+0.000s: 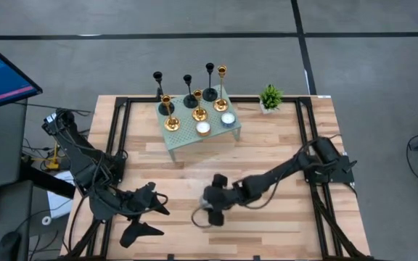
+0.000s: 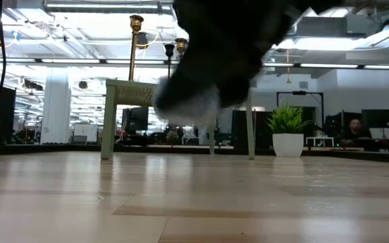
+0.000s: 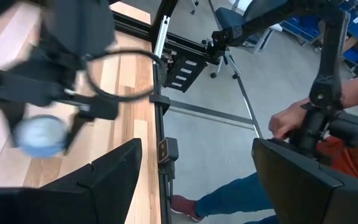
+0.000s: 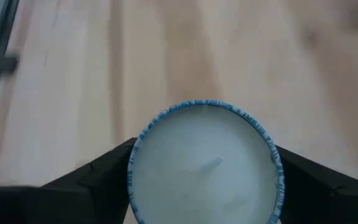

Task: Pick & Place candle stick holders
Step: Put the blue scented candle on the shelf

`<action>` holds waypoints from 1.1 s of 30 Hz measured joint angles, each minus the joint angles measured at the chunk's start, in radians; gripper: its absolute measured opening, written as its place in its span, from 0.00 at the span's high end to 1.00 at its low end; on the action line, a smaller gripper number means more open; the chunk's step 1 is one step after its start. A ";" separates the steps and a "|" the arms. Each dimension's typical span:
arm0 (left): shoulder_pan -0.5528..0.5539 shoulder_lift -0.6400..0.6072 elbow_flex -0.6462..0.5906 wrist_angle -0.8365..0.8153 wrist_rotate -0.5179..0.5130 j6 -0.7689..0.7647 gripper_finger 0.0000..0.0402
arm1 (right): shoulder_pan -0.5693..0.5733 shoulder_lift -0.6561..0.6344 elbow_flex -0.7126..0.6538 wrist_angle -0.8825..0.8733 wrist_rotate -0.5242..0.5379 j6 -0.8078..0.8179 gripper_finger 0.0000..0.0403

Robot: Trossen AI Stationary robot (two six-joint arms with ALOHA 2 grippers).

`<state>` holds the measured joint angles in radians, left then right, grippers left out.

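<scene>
The candle stick holders stand on a small green stand (image 1: 183,141) at the table's far middle: slim black ones (image 1: 187,81), one tall gold one (image 1: 221,72) and squat gold ones (image 1: 171,123). Two white tealights (image 1: 203,128) sit among them. My right gripper (image 1: 212,212) is near the table's front middle, shut on a round white candle with a blue rim (image 4: 205,165). That candle also shows in the left wrist view (image 3: 39,134). My left gripper (image 1: 154,220) is open and empty at the near left. My right gripper pinches the blue-rimmed candle between its two fingers (image 4: 104,177), on opposite sides of its round wall (image 4: 135,165). The candle's flat white top faces the wrist camera. In the low view the gripper (image 2: 194,101) hangs well above the tabletop, so the candle is lifted clear.
A small green potted plant (image 1: 271,98) stands at the far right of the table, beside the stand. Black frame rails (image 1: 118,130) run along the left and right sides of the table. A person's hand and sleeve (image 3: 291,121) show beyond the table's edge.
</scene>
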<state>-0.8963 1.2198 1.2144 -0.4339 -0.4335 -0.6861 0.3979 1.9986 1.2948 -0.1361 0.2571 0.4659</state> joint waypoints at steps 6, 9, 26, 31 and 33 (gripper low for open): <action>0.000 0.000 0.000 -0.004 0.000 0.000 0.23 | -0.066 -0.023 0.158 -0.104 0.031 -0.077 0.27; 0.000 0.000 0.000 -0.004 0.000 0.000 0.23 | -0.106 -0.014 0.254 -0.160 0.029 -0.119 0.27; 0.000 -0.002 0.000 -0.006 0.000 -0.006 0.23 | -0.330 -0.014 0.431 -0.159 0.057 -0.265 0.27; 0.000 -0.002 0.000 -0.005 0.000 -0.007 0.23 | -0.376 -0.014 0.440 -0.121 0.053 -0.293 0.27; 0.000 -0.002 0.000 -0.006 0.000 -0.007 0.23 | -0.392 -0.014 0.440 -0.085 0.035 -0.293 0.27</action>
<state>-0.8963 1.2175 1.2144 -0.4395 -0.4332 -0.6930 0.0063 1.9850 1.7348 -0.2211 0.2918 0.1726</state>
